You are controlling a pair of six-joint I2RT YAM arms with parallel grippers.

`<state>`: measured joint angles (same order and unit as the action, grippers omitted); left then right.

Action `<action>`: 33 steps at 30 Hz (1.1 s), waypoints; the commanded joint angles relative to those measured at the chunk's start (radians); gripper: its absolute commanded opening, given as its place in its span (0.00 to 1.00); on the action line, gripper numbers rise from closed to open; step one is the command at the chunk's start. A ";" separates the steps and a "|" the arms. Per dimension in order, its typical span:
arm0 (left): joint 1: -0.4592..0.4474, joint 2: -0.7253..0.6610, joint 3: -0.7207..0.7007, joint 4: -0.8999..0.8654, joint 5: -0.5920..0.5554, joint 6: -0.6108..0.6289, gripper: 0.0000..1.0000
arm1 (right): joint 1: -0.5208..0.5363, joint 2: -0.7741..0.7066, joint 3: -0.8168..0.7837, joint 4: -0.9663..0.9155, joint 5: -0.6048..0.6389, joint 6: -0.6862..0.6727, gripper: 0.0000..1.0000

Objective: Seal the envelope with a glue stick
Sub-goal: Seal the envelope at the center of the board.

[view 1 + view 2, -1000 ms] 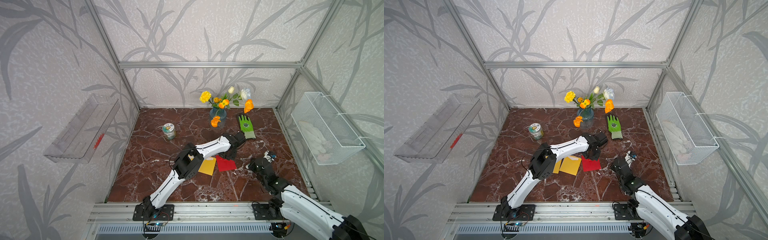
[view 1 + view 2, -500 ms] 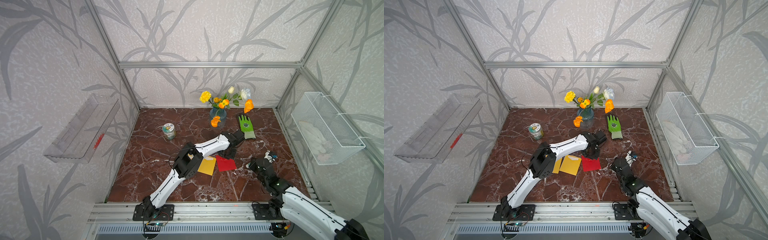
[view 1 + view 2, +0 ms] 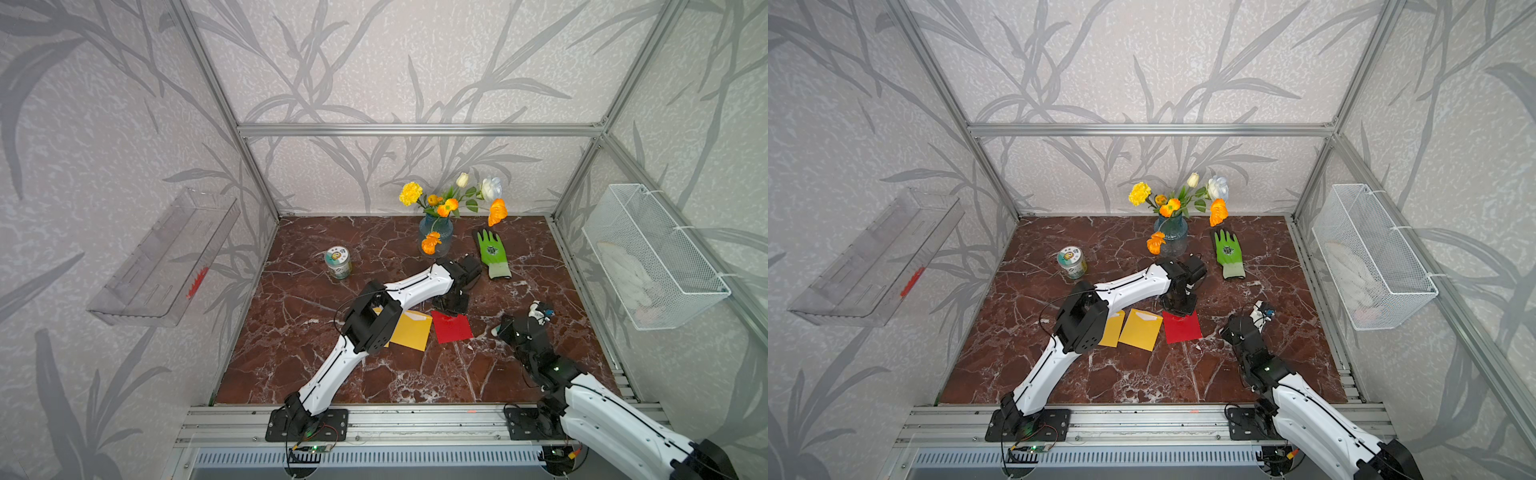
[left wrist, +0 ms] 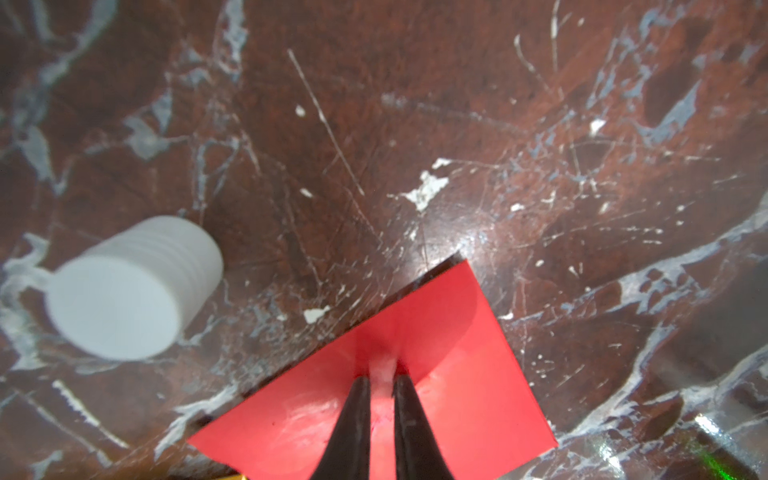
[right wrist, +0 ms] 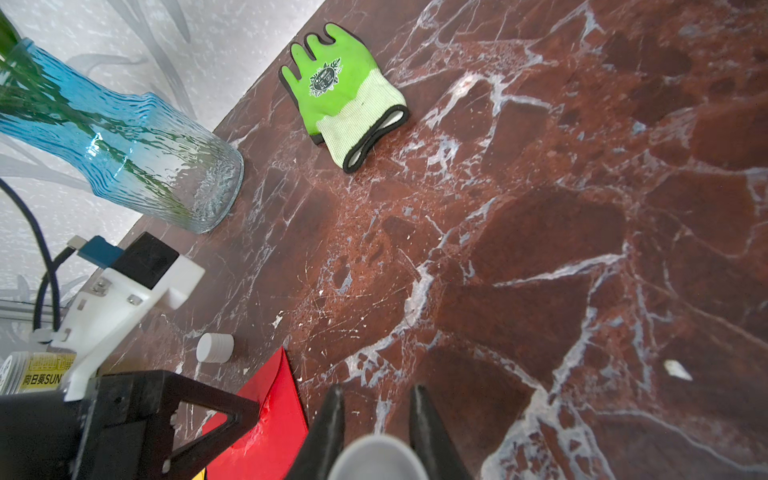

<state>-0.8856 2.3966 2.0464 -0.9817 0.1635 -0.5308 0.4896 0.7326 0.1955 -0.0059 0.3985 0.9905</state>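
I'm working over a red-brown marble tabletop point(image 3: 415, 374). On it sit a lidded jar point(image 3: 338, 262), a blue glass vase point(image 3: 435, 237) of flowers and a flat green glove point(image 3: 492, 253). Two yellow envelopes point(image 3: 1140, 329) lie side by side (partly hidden from above), a red envelope point(image 3: 451, 327) just beside them, a white cap point(image 4: 133, 286) near it.

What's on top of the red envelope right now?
The left pincer has its tips resting on the red envelope, close together around a pale shiny patch. Whether they pinch the paper is unclear, and whatever lies directly beneath the tips is hidden.
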 commanded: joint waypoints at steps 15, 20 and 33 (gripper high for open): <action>0.028 -0.121 -0.008 0.006 0.014 -0.015 0.17 | -0.005 0.015 0.033 -0.011 -0.007 -0.012 0.00; 0.028 -0.130 -0.040 -0.016 -0.028 -0.013 0.08 | -0.005 0.014 0.029 -0.011 -0.004 -0.007 0.00; 0.028 -0.108 -0.155 0.058 -0.039 -0.055 0.01 | -0.005 0.019 0.030 -0.007 -0.004 -0.007 0.00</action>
<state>-0.8593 2.3051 1.9003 -0.9398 0.1474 -0.5766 0.4896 0.7506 0.1974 -0.0059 0.3840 0.9909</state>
